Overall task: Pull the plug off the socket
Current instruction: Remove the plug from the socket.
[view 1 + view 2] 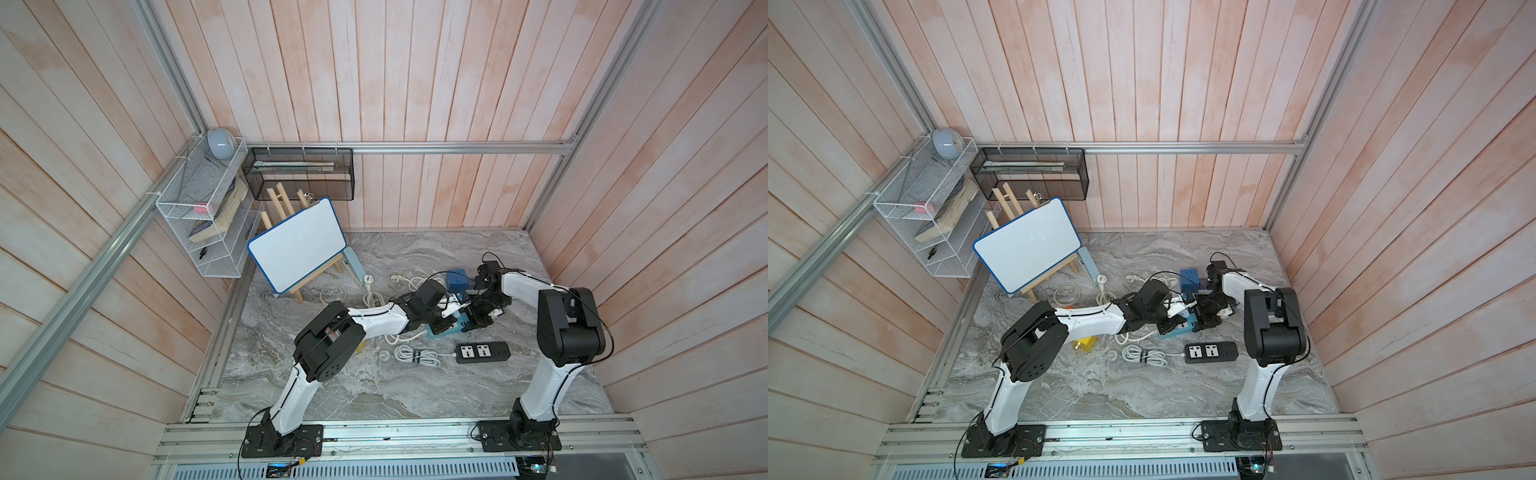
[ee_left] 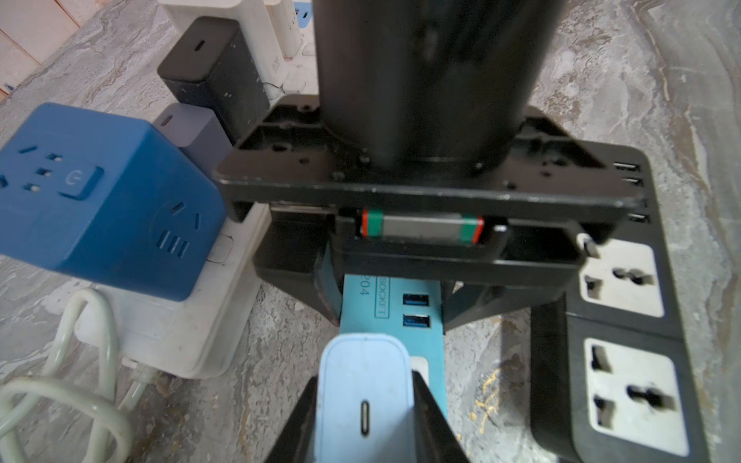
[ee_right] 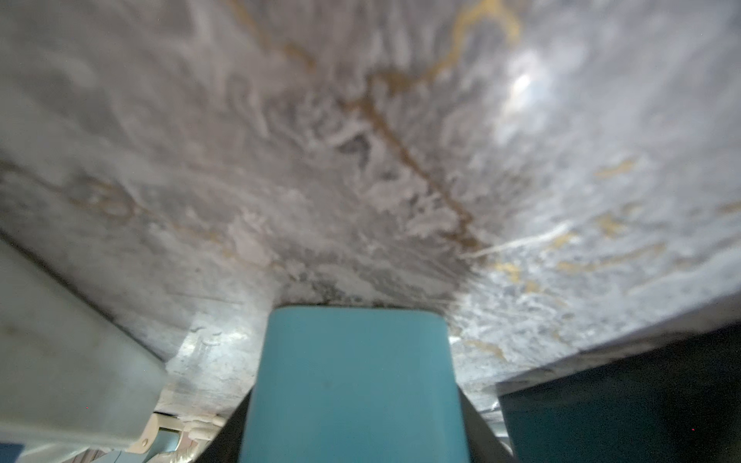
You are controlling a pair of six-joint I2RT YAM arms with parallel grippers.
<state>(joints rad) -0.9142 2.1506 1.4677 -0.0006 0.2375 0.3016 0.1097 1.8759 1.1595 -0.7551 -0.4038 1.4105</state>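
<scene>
Fingers (image 2: pixel 430 417) of left gripper (image 2: pixel 363 419) pinch light-blue charger plug (image 2: pixel 361 373), which stands on teal power strip (image 2: pixel 419 320) on marble tabletop (image 2: pixel 264 360); right gripper (image 3: pixel 357 395) clamped on that strip's end, beside black power strip (image 2: pixel 551 360).

Not much legible here.

- Teal power strip (image 2: pixel 373 320), left wrist view: "SOCKET" is printed in a thin framed box on the top face, just beside the two blue USB ports (image 2: pixel 416 300).
- Next to that box are the digits "204". The first digit is partly covered, so the line may be longer.
- Blue cube socket (image 2: pixel 100 224): power symbol on its square button (image 2: pixel 82 182), no wording.
- White charger (image 2: pixel 276 60) behind it: small grey print, too blurred to read.
- Top views and right wrist view: nothing readable.
</scene>
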